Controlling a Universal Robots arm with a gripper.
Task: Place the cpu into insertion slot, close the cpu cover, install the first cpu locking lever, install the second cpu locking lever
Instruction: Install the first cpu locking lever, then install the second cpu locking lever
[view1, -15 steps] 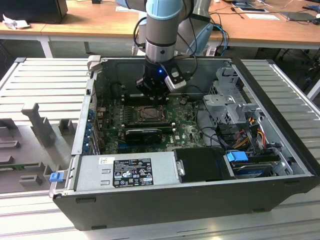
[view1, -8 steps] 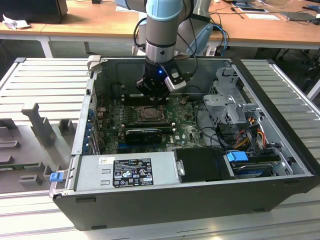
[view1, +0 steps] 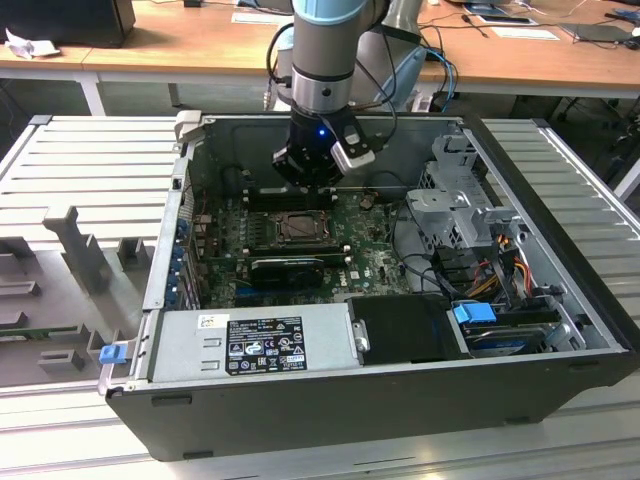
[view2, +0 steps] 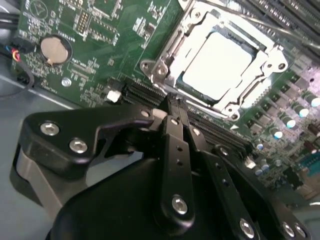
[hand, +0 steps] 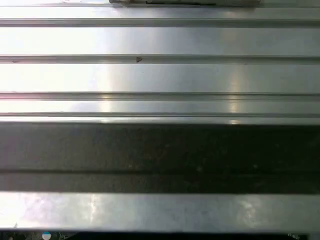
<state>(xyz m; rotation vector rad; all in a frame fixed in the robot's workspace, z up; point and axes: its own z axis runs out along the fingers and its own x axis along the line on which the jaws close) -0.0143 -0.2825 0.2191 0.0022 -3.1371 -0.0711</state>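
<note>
The cpu lies flat in the insertion slot, its silver-grey top facing up. The cpu cover, a metal frame with a square window, is down around it. My gripper hangs inside the open computer case, just off one side of the socket and above the long black slots. Its two black fingers meet at the tips with nothing between them. In the exterior view the gripper stands over the far edge of the socket, with a blue light lit on the wrist.
A black graphics card lies just in front of the socket. The power supply fills the case front. A drive cage and cables sit at the exterior view's right. A coin battery is on the green board. The first wrist view faces ribbed aluminium slats.
</note>
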